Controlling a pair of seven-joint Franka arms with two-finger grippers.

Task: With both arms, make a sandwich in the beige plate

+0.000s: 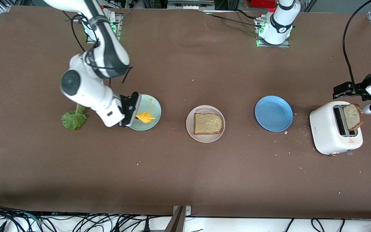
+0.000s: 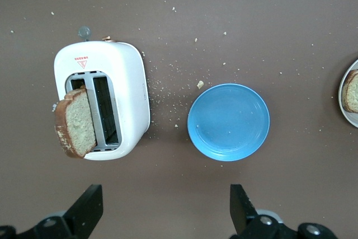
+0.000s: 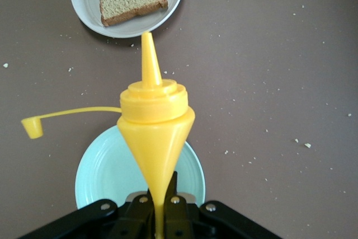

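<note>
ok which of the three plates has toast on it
The beige plate in the middle holds the toast. The blue plate is bare; the mint plate sits under the mustard bottle.

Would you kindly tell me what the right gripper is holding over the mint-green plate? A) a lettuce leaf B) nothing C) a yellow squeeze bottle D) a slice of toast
C: the right gripper is shut on the yellow squeeze bottle, over the mint-green plate.

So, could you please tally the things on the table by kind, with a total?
Plates: 3 (beige plate, mint-green plate, blue plate)
Toast slices: 2 ()
Lettuce leaf: 1
Mustard bottle: 1
Toaster: 1
Total: 8
</note>
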